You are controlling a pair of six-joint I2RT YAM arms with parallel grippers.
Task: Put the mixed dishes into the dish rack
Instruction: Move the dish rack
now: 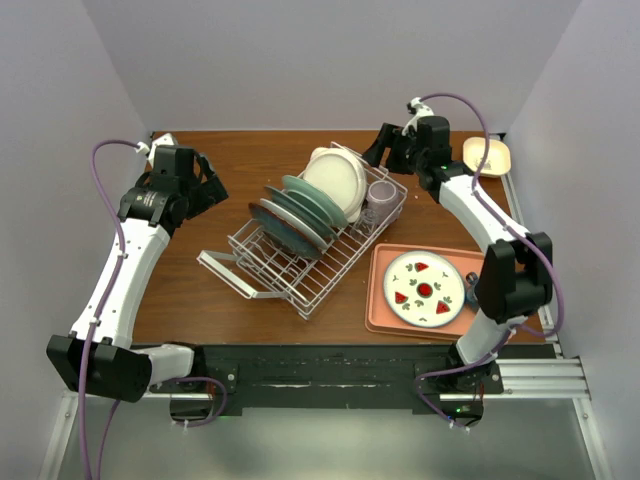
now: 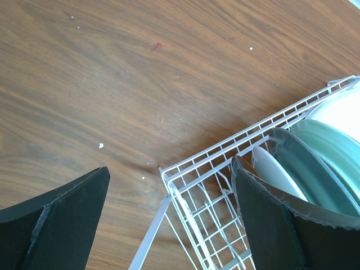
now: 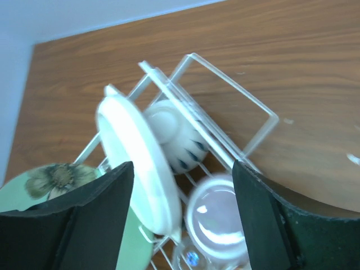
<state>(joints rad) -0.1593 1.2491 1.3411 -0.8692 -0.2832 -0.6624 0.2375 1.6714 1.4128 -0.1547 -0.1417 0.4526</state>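
Observation:
The white wire dish rack (image 1: 300,285) stands slantwise mid-table. In its slots stand a dark-rimmed plate (image 1: 272,226), pale green plates (image 1: 312,203) and a cream plate (image 1: 336,178). A purple cup (image 1: 380,192) and a small clear glass (image 1: 367,215) sit at its far end. My left gripper (image 1: 212,188) is open and empty left of the rack, over its corner (image 2: 169,177). My right gripper (image 1: 376,150) is open and empty above the far end. Its view shows the cream plate (image 3: 138,163), a white bowl (image 3: 174,138), the purple cup (image 3: 219,219) and the glass (image 3: 194,260).
A salmon-pink tray (image 1: 380,300) lies right of the rack, holding a white plate with red and green marks (image 1: 424,288). A small cream dish (image 1: 487,155) lies at the back right corner. Bare wood (image 2: 140,84) lies left of the rack. Walls close the sides.

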